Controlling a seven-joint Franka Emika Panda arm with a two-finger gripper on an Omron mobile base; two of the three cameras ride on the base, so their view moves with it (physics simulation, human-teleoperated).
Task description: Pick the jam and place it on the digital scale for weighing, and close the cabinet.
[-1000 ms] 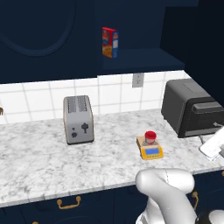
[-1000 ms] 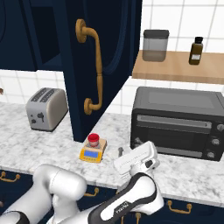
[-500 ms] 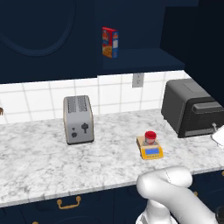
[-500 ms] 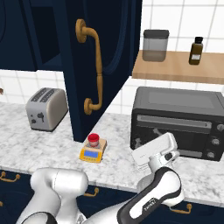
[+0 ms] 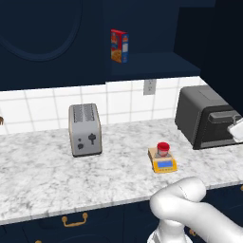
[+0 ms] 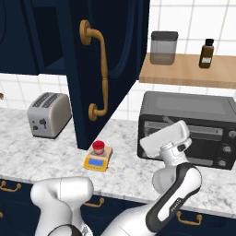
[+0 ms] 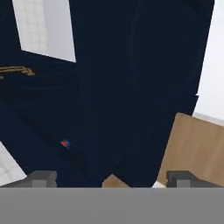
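jam (image 6: pixel 97 147) seen set on digital scale (image 6: pixel 98 160) | cabinet (image 6: pixel 108 69) door left open, closing pending | gripper (image 7: pixel 109 183) jaws spread, nothing held, door at 12 o'clock

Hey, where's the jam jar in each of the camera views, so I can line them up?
Left base view: jam right of centre, on the digital scale.
Right base view: jam left of centre, below the open cabinet door.
Hand view: not in it.
Shared landmark: toaster.
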